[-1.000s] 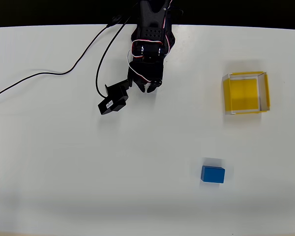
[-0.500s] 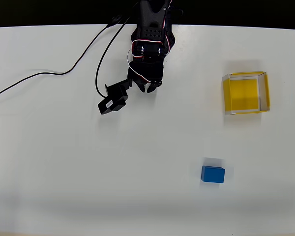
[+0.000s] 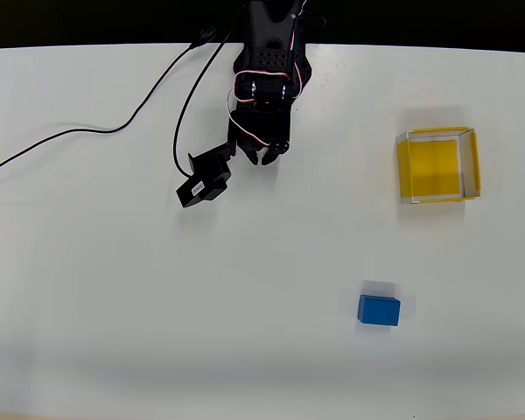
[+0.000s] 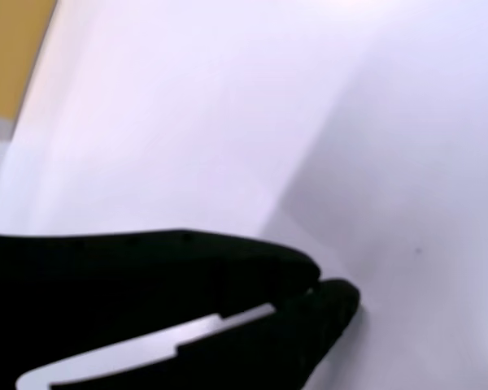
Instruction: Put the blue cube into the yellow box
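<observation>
The yellow box [image 3: 437,166] is taken as the landmark; it sits open side up on the white counter [image 3: 114,306], near the right edge in the overhead view. Nothing is seen on its yellow floor, so the drop is judged not yet done. The blue cube [image 3: 379,311] lies flat on the counter, below the box and a little left of it, clearly apart from it and with nothing touching it.

The black arm [image 3: 267,61] is folded near the top edge of the counter, well left of the box and slightly above its level. The pincer [image 3: 261,154] hangs at the arm's lower end, far from both box and cube. In the wrist view the two dark fingertips [image 4: 329,296] are seen drawn together with almost no gap, and nothing is held between them [image 4: 317,284]. This looks like a parked rest pose, presumably so the work area is left free before a reach.

A black wrist camera block [image 3: 202,180] juts down-left from the pincer, and a black cable [image 3: 87,131] trails off leftward, away from the box.

Next step is judged to be a reach down-right toward the cube, with the jaws opened first. The cube's flat sides should be easy to clamp.
</observation>
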Controlling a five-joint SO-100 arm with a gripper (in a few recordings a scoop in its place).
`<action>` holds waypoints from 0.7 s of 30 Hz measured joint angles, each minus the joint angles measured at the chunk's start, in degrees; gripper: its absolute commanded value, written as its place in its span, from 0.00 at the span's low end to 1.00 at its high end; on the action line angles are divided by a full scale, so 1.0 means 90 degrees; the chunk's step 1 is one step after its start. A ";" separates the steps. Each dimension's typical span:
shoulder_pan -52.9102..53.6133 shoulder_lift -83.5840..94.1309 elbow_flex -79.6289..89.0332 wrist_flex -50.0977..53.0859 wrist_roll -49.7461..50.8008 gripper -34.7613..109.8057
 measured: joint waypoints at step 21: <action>-0.0186 -0.7568 -0.5635 -0.3789 -0.0664 0.51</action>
